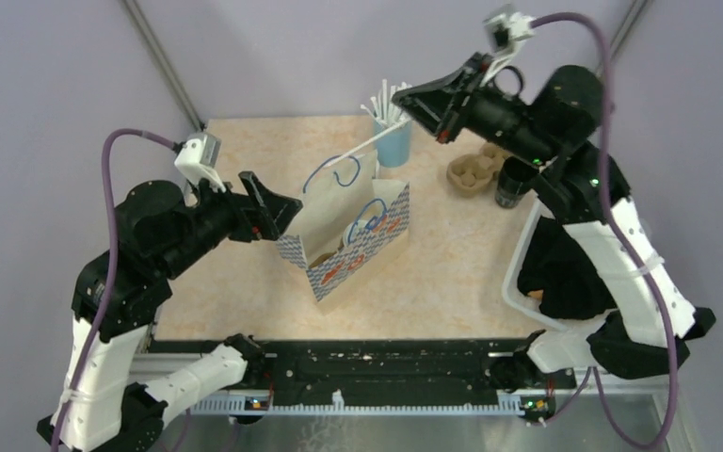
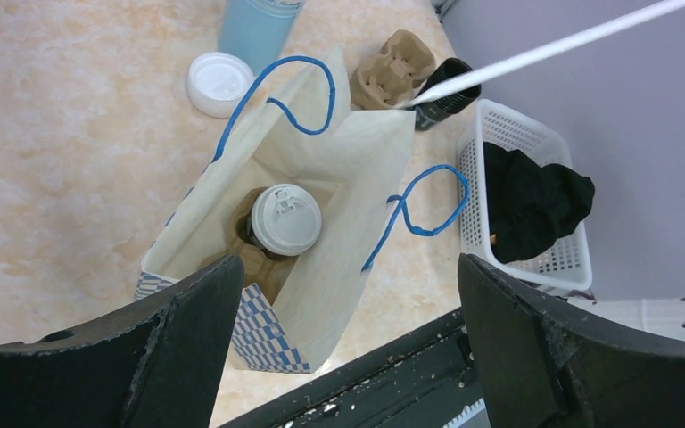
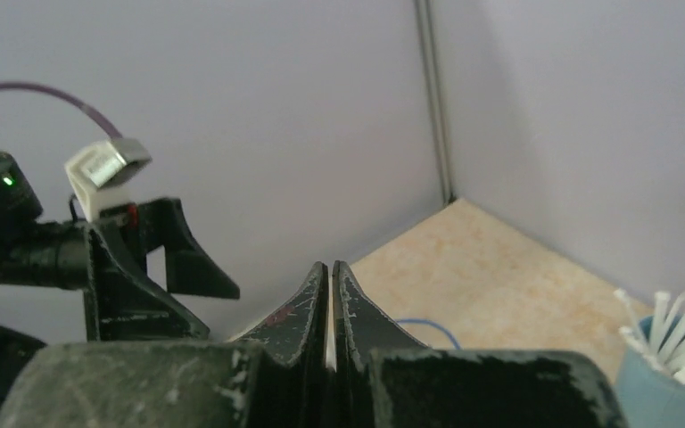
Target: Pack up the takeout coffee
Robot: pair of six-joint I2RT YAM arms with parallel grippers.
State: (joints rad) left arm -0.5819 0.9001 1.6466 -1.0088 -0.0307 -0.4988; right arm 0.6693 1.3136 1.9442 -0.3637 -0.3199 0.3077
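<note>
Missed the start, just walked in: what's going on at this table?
A small dark disposable cup with a round white lid sits in a brown cardboard carrier inside the open paper bag with blue handles. The left tool hangs wide open beside the bag, holding nothing. The right tool is shut on a long white straw, whose free end reaches the bag's rim. A second, lidless dark cup stands outside, by the white basket.

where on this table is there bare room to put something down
The widest bare tabletop lies between the paper bag, the white basket and the near edge. A second patch runs left of the bag, out to the table's left edge. The far right is crowded: cardboard carrier, dark cup, basket.
</note>
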